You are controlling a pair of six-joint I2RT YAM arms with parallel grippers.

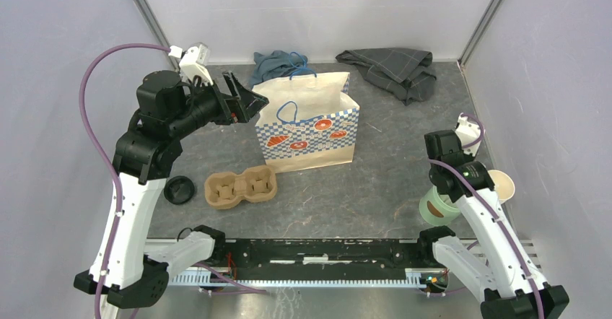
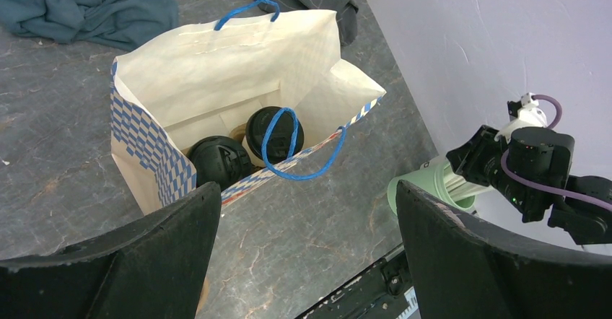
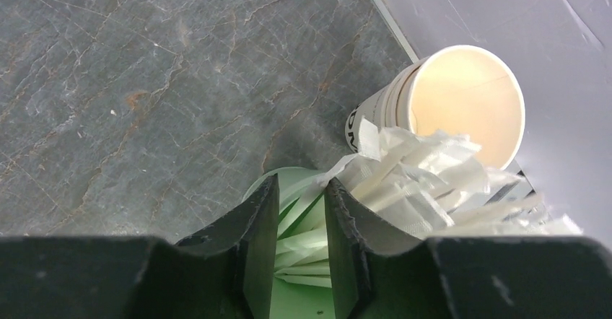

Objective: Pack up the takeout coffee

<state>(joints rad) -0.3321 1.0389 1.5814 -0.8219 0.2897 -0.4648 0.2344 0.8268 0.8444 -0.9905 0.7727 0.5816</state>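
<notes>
Grey tabletop (image 1: 382, 182) — stacked lidless cups (image 3: 462, 102), lettering unreadable

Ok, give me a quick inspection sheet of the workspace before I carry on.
Surface: grey marbled table.
Job's things: two black-lidded cups upright inside the paper bag.
Clutter: cup carrier, loose black lid, blue cloth, grey cloth, stacked lidless white cups.
Grippers: left gripper open beside the bag; right gripper, jaws close-set around white sticks in mint-green cup, grip unclear.
Cables: purple cable arcs off left arm, clear of items.
Surroundings: pale walls; nothing else seen.
</notes>
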